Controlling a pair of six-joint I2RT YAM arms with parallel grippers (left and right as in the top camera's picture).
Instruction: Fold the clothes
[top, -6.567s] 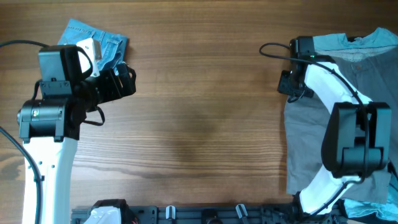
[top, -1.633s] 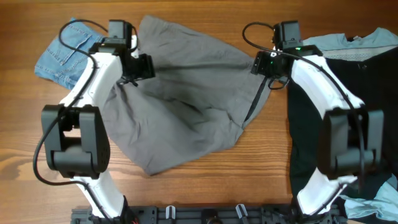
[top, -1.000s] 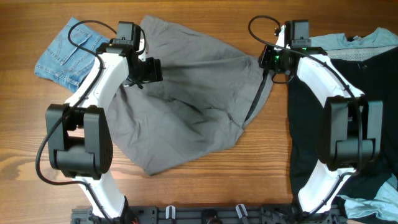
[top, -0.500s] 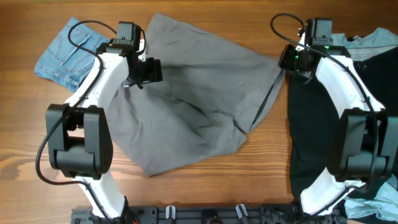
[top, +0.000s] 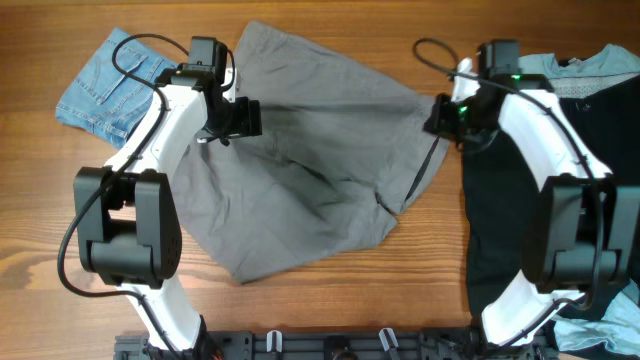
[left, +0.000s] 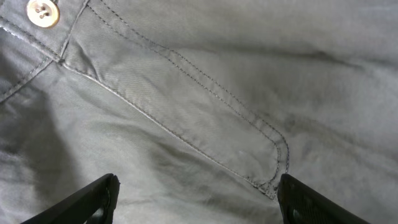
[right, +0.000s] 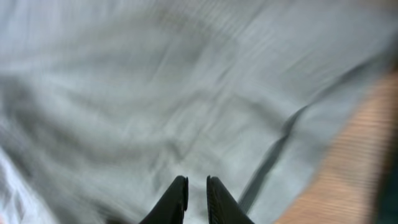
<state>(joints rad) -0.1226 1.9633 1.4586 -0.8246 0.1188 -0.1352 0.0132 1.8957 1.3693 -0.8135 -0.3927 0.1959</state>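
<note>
right, at the far left of the bench (top: 330, 300) sit the denim shorts (top: 100, 80); they're not my job and i leave them alone. just beside them the left tool (top: 248, 117) hangs over the upper left part of the grey shorts (top: 300, 190). on the left wrist view its fingers (left: 93, 198) are spread wide, one at each bottom corner, with nothing between them. under them i see a button (left: 40, 10) at the waistband and a stitched fly seam (left: 211, 118) running slantwise.

the grey shorts lie in the middle of the bench, opened out but rumpled and skewed, with a dark fold line near their right edge. the right tool (right: 194, 198) is at that edge, near the upper right corner. its wrist view is blurred, but the fingers look pressed almost together and i can see no cloth pinched between them. further right lies the black garment (top: 500, 240), touching or just beside the grey cloth; i cannot tell which.

i judge this to be the spreading step: the shorts are out on the bench but not flat, and no fold is made yet. next i'd want each tool on a waistband corner, with the left one closing on the cloth by the button. then i'd draw the cloth taut and square before laying one half over the other. the risk i see is the right tool catching the black garment along with the grey edge.
</note>
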